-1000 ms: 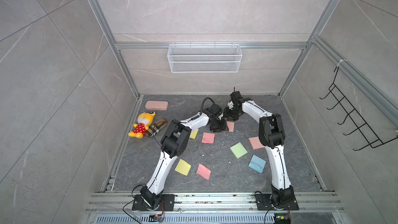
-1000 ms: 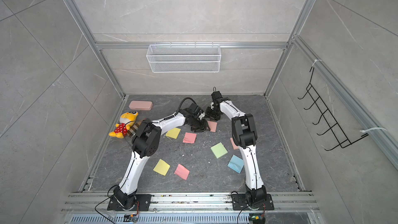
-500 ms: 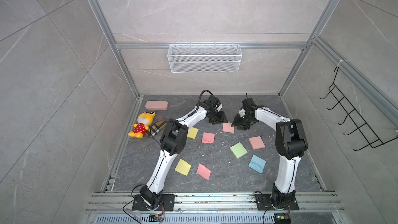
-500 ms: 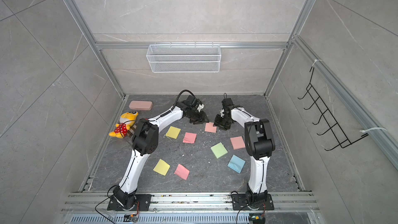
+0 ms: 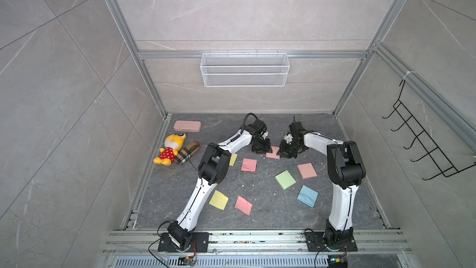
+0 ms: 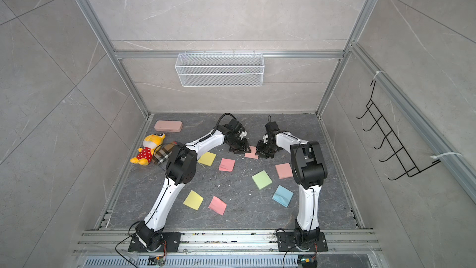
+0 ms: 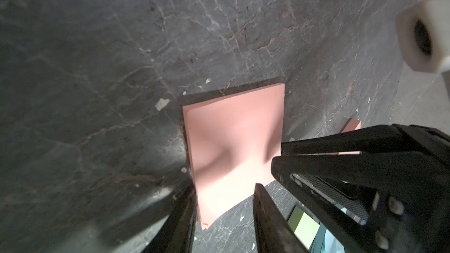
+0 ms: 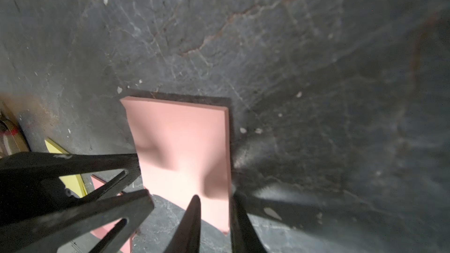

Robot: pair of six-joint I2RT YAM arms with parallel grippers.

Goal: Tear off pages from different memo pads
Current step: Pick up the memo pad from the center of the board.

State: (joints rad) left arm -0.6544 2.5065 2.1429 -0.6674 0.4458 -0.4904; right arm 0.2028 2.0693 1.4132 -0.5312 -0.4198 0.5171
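Left gripper [image 7: 225,188] and right gripper [image 8: 215,194] straddle opposite pad [image 7: 233,122] edges, likely so you pin one side and peel the other; neither grip can be told.

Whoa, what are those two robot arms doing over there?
The left gripper and right gripper are both at one salmon-pink square memo pad on the dark stone table, each straddling one of its edges. Its top page is buckled but not torn off. The green square pad and blue square pad lie apart, untouched.
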